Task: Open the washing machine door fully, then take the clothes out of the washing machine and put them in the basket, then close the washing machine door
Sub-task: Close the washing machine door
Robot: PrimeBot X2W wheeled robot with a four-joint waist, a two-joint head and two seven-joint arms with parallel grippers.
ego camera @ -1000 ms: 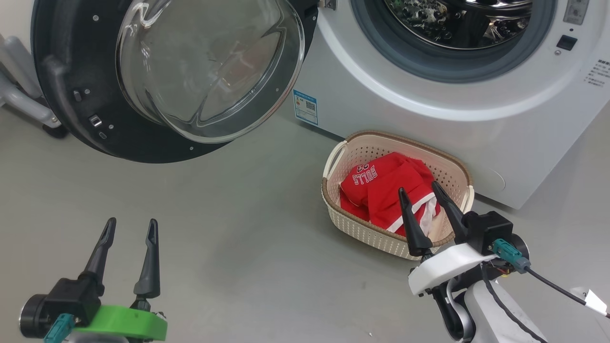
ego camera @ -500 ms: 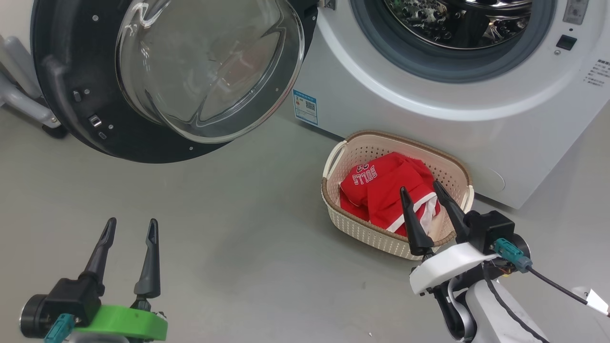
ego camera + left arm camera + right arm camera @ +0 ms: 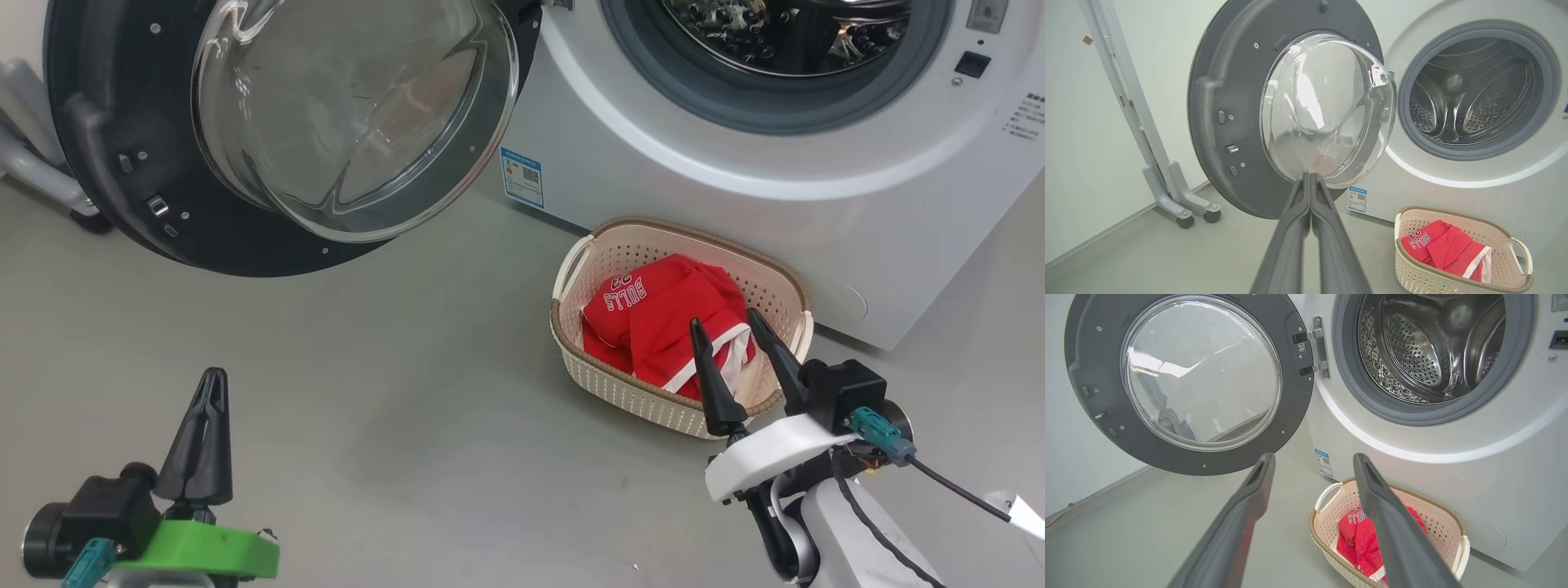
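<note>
The washing machine door (image 3: 122, 122) (image 3: 1229, 102) (image 3: 1188, 381) hangs wide open to the left of the washing machine (image 3: 735, 188) (image 3: 1474, 179) (image 3: 1453, 465), whose steel drum looks bare inside. The red clothes (image 3: 661, 322) (image 3: 1441, 249) (image 3: 1359, 539) lie in the cream basket (image 3: 620, 392) (image 3: 1412, 269) (image 3: 1325, 535) on the floor against the machine's front. My left gripper (image 3: 214, 384) (image 3: 1310, 175) is shut on nothing, low at the lower left, far from the door. My right gripper (image 3: 727, 322) (image 3: 1312, 457) stands open just before the basket's near rim.
A grey wheeled stand (image 3: 1167, 188) (image 3: 33, 171) rests by the white wall left of the door. Grey floor (image 3: 367, 367) stretches between my grippers and the machine. A cable (image 3: 947, 486) trails from the right wrist.
My left gripper's fingers have come together from open to shut. The whole head picture has shifted slightly. The right gripper stays open by the basket.
</note>
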